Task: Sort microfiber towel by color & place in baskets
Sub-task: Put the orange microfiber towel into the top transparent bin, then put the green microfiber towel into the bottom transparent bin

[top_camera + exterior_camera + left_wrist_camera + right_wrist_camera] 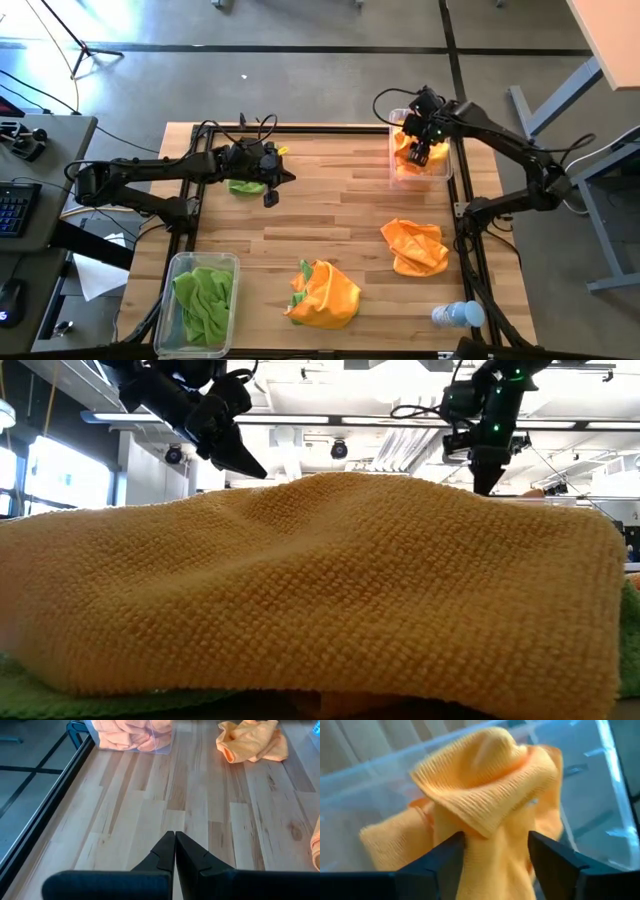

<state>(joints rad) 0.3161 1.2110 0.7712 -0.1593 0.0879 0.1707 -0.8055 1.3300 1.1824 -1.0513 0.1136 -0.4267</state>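
My right gripper (422,152) hangs open over the far right basket (447,172), pointing down at the orange towels (485,785) heaped inside. A raised fold of the top towel stands between its fingers. My left gripper (288,177) is shut and holds nothing above the table's far left part, next to a green towel (243,187) lying on the wood. The near left basket (178,262) holds green towels (205,300). One orange towel (415,245) lies crumpled at the right. Another orange towel (325,292) lies near the front over a green one (303,272). My right gripper's open fingers (452,855) come from above, one on each side of the top orange towel's raised fold (495,835). Whether they touch it I cannot tell. The towel rests in the basket on the other orange towels.
A small clear bottle with a blue cap (458,315) lies at the near right corner. A black frame (465,250) runs along the table's edges. Bare wood (330,200) lies between the two arms in the middle of the table.
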